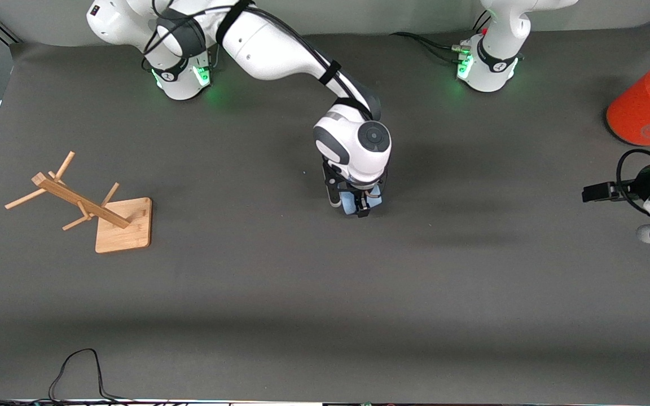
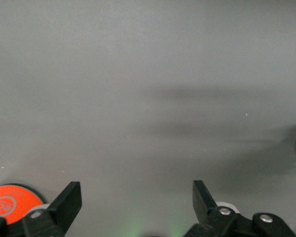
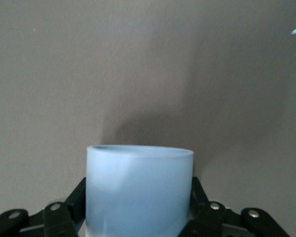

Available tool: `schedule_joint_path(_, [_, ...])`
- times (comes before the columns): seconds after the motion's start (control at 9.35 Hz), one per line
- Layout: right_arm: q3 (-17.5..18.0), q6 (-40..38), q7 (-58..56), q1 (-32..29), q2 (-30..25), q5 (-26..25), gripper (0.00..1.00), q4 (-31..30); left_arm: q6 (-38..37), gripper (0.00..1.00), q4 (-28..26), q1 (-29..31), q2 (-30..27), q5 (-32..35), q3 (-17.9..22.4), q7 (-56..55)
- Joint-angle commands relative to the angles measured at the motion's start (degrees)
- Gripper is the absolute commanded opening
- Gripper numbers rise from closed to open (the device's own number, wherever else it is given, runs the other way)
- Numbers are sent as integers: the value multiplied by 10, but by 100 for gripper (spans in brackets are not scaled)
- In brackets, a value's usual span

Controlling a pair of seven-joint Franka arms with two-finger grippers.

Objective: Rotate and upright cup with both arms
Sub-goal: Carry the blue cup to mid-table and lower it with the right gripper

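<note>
The right gripper [image 1: 360,204], black and two-fingered, is at the middle of the dark grey surface [image 1: 280,293], its fingers closed against the sides of the small pale-blue tapered plastic cup [image 3: 139,190]. The left gripper [image 2: 137,202] waits over the left arm's end of the surface, spread wide and holding nothing, near the large orange cylinder with a grey top [image 1: 649,101].

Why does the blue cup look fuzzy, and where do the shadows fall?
Right wrist view: the cup sits so close between the jaws that its edges look soft, and its dark shadow spreads on the table. Front view: soft shadows lie beside the right gripper. Left wrist view: faint streaky shadows.
</note>
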Motion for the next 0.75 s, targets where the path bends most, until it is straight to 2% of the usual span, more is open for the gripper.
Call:
schedule_joint_path(0.0, [-8,8,34,5,22,-9,56,23,-15,100,35,-24,24,-2,5,-39])
schedule_joint_path(0.11, [-8,9,40,5,23,-9,62,22,-15,100,43,-24,29,-2,0,-42])
schedule_joint_path(0.21, [-8,13,48,5,24,-9,98,22,-12,100,47,-26,36,-3,-1,-42])
schedule_joint_path(0.64, [-10,13,51,5,20,-9,100,21,-11,100,79,-29,58,-3,-13,-65])
